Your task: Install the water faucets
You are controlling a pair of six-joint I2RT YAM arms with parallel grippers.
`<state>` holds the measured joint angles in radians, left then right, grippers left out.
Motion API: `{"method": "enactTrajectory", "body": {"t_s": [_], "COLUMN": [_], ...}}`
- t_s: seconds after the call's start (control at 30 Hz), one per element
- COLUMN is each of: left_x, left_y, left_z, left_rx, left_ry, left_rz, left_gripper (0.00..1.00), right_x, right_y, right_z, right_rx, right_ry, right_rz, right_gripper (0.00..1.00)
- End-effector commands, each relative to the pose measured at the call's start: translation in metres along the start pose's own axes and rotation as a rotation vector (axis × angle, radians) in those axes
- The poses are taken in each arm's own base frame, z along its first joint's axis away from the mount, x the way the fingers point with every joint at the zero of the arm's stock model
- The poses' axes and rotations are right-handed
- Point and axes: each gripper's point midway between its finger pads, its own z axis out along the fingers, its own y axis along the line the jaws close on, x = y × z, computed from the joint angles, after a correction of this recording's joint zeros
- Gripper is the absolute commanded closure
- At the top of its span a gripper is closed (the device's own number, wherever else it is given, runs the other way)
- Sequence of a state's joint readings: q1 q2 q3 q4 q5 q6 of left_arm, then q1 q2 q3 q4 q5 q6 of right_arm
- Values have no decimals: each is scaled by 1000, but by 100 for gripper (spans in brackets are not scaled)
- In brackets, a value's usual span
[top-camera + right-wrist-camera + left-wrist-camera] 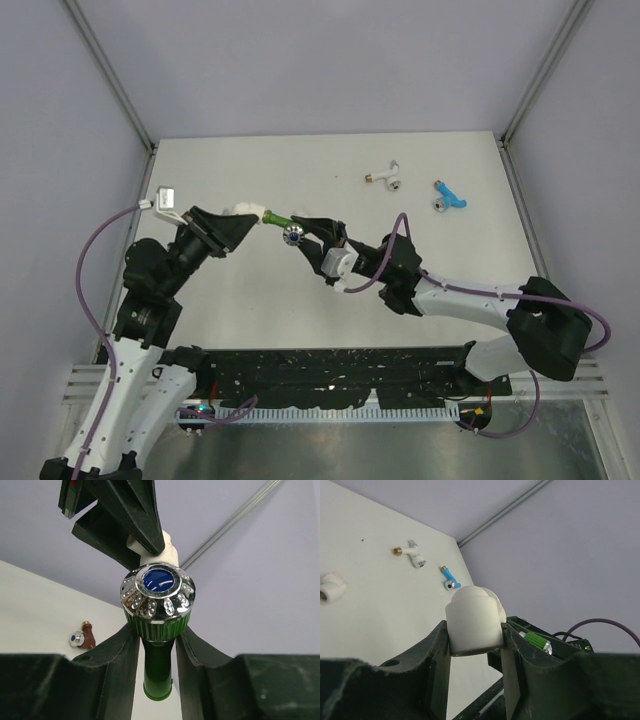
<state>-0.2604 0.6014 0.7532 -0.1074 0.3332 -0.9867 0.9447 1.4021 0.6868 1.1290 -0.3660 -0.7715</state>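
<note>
My left gripper [243, 220] is shut on a stubby white pipe fitting [472, 616] and holds it above the table. My right gripper [303, 231] is shut on the green faucet [158, 630], just below its silvery blue-centred knob [158, 591]. The green faucet's stem [274, 216] points into the white fitting [243, 209], and the two parts meet between the grippers. The white faucet [385, 176] and the blue faucet [448, 195] lie on the table at the back right. The brown faucet [85, 637] lies on the table and shows only in the right wrist view.
A second white pipe fitting [331, 587] lies on the table, at the left of the left wrist view. Grey walls with metal corner posts [110, 75] enclose the table on three sides. A black perforated strip [330, 370] runs along the near edge.
</note>
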Motion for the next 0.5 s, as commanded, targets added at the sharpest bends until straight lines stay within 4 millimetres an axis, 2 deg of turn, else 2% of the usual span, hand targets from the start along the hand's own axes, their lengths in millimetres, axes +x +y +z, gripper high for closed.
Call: {"method": "enactTrajectory", "body": {"t_s": [0.0,0.03,0.07,0.13,0.17,0.23,0.27,0.3,0.33,0.37,0.47], "left_x": [-21,-21,-24,-22,-22,-20,-19,-17,-17,-15,-14], "left_y": [-45,-49,-57,-61,-64,-71,-71,-71,-75,-80,-94], "left_z": [-12,-15,-19,-24,-28,-37,-40,-44,-49,-55,-70], "left_rx": [232,270,323,388,421,497,524,555,588,635,742], "left_ry": [-123,-147,-181,-223,-247,-303,-327,-354,-383,-412,-483], "left_rz": [160,201,248,343,379,450,483,507,525,558,634], "left_gripper": [100,100,100,100,100,100,100,100,100,100,100], "right_x": [-36,-43,-43,-53,-53,-60,-61,-64,-66,-66,-72], "right_y": [-11,-17,-13,-21,-28,-40,-52,-55,-65,-68,-82], "right_z": [12,15,15,17,16,14,12,11,10,10,11], "right_rx": [-46,-46,-66,-73,-51,-1,27,32,50,52,40], "right_ry": [-37,-43,-30,-55,-59,-90,-121,-134,-163,-170,-211], "right_rz": [248,290,385,542,604,866,899,1039,1079,1215,1416], "right_gripper": [78,81,86,94,94,95,95,95,95,95,95]}}
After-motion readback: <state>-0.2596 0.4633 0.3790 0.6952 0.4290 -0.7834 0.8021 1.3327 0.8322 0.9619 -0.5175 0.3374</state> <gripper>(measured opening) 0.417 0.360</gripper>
